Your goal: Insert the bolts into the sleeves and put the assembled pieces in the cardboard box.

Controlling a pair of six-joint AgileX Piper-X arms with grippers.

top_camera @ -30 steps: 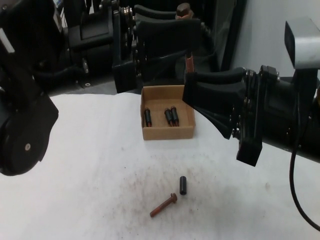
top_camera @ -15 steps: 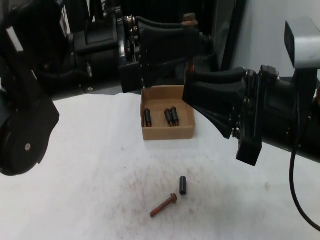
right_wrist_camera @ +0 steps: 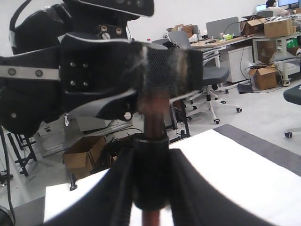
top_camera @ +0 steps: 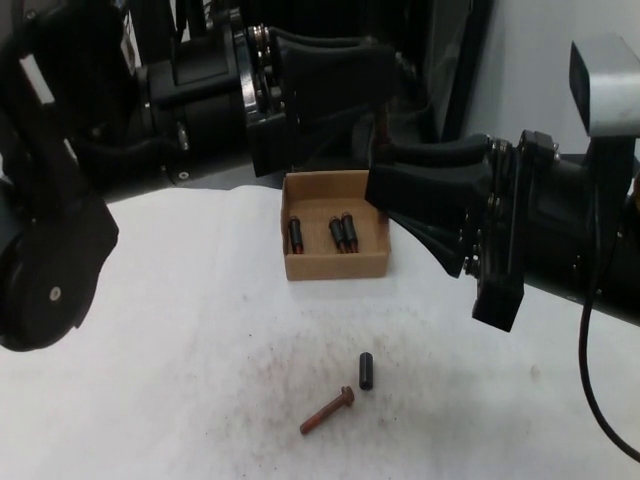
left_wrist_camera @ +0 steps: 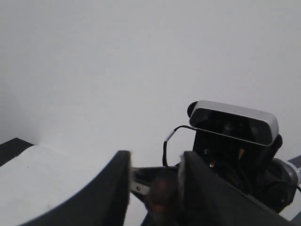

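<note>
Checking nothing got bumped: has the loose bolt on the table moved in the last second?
No. The bolt still lies beside the loose sleeve, in the same spot in front of the box.

The left gripper (left_wrist_camera: 157,190), pinching a raised bolt (right_wrist_camera: 151,115), and the right gripper (right_wrist_camera: 150,188), pinching the raised sleeve (right_wrist_camera: 150,155), are crowding over the box's (top_camera: 335,266) far rim, while the bench (top_camera: 180,330) around the loose bolt (top_camera: 328,411) and loose sleeve (top_camera: 366,371) is lying open.

I am looking forward and down on the cardboard box (top_camera: 335,266) from high behind; my two wrist views are facing each other closely above it, sharing the bolt (right_wrist_camera: 151,117).
</note>
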